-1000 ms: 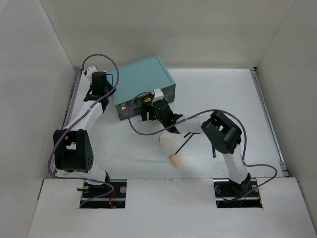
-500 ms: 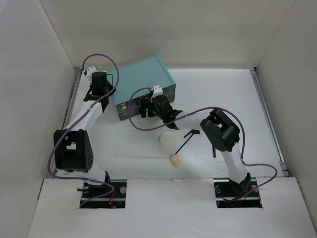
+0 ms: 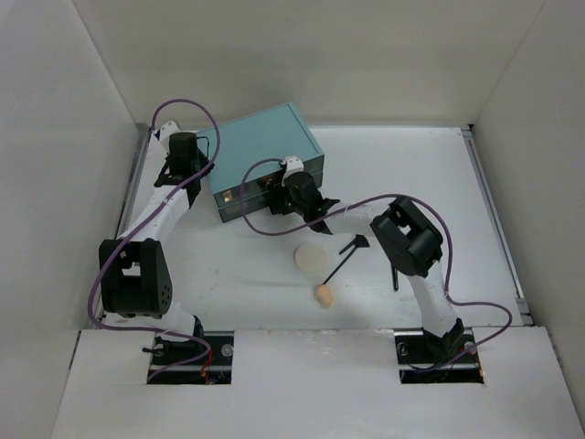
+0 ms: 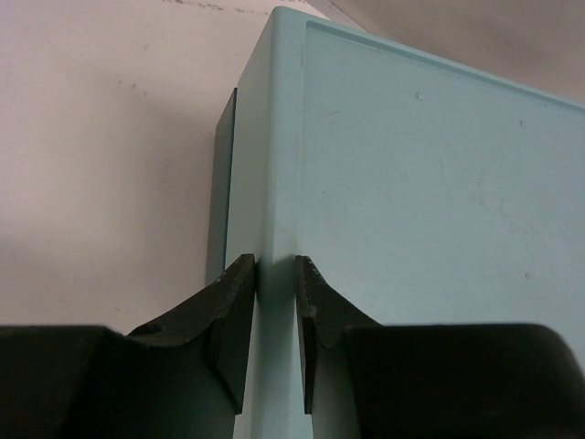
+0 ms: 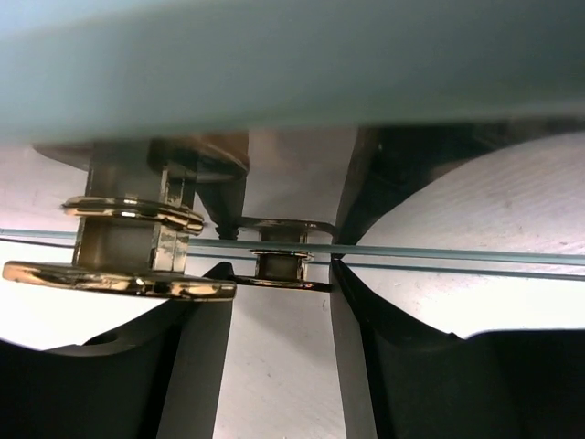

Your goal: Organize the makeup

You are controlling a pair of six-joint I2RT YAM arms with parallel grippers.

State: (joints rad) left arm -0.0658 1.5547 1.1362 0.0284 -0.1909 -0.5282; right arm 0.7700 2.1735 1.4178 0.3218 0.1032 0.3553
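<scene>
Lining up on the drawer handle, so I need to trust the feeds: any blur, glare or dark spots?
Top external: evenly lit, sharp, no glare. Left wrist: the teal box is clear, while the left hand is near-black with little detail. Right wrist: the box surface along the top is a blur, and the gold handles glint but read clearly.

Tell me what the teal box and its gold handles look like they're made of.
The teal box is probably painted wood or board: an even colour with tiny specks and a glossy front. The gold handles are likely polished metal, since they give mirror-bright reflections.
</scene>
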